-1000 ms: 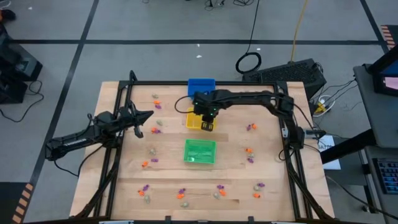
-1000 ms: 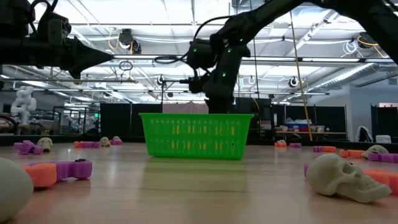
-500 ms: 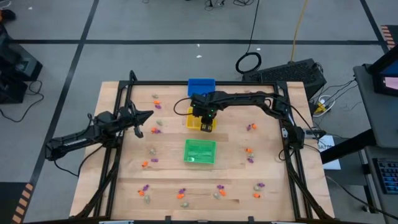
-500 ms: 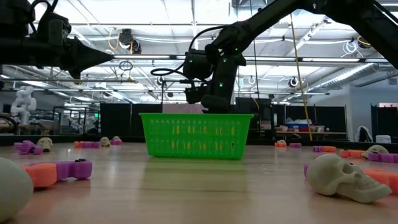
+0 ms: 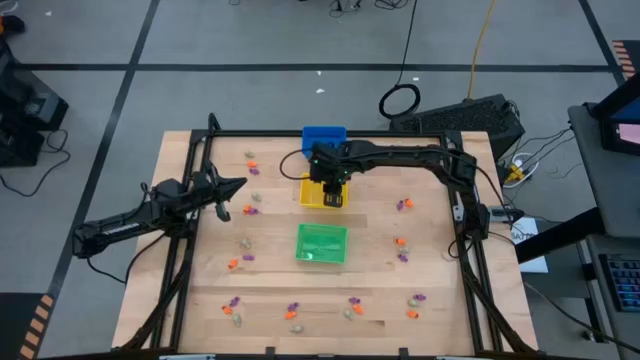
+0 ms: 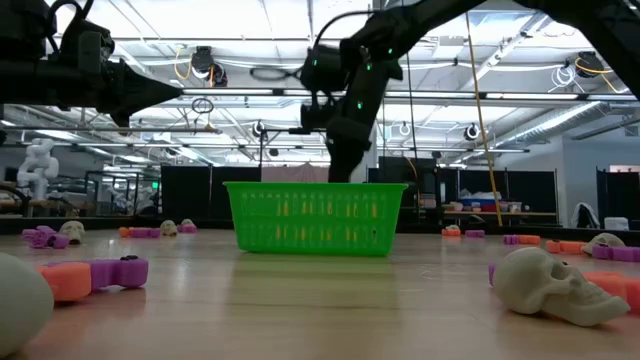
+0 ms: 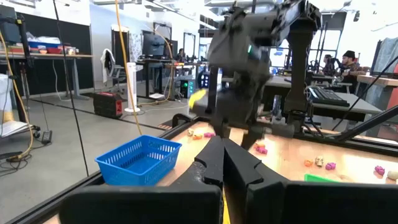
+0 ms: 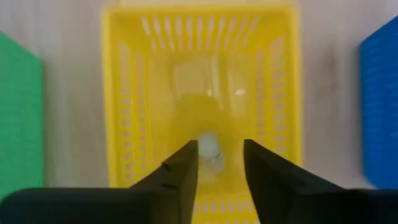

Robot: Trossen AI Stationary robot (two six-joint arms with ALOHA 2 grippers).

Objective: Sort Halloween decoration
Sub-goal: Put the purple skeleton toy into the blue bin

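tiny pale trinket (image 8: 209, 148) inside yellow bin (image 8: 124, 93).

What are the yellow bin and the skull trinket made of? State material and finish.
Yellow bin: looks like thin moulded plastic, slightly glossy, with slotted lattice walls. Skull trinket: probably moulded plastic or resin, matte pale beige, smooth rounded surfaces; the exact material is unclear.

Blue bin (image 5: 324, 137), yellow bin (image 5: 312, 194), green bin (image 5: 322, 243), all lattice-walled.
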